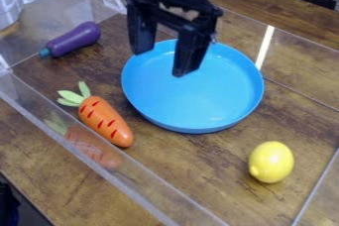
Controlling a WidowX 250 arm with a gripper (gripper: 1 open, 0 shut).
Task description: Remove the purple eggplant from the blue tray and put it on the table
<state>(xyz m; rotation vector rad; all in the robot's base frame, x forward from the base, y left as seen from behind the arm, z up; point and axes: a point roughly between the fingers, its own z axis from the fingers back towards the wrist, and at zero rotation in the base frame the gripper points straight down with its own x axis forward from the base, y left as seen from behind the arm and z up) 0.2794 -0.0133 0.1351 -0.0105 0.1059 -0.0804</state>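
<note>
The purple eggplant (pixel 70 39) lies on the wooden table (pixel 159 170) at the far left, outside the blue tray (pixel 195 89). Nothing lies inside the tray. My black gripper (pixel 165 59) hangs over the tray's far left rim, pointing down, open, with nothing between its fingers. One finger (pixel 188 56) reaches over the tray's inside, the other (pixel 141 34) stands above the table just left of the rim. The eggplant is a good way left of the gripper.
An orange carrot (pixel 101 119) with green leaves lies left of the tray. A yellow lemon (pixel 272 162) sits at the front right. A clear plastic wall (pixel 79 170) runs along the front left of the table.
</note>
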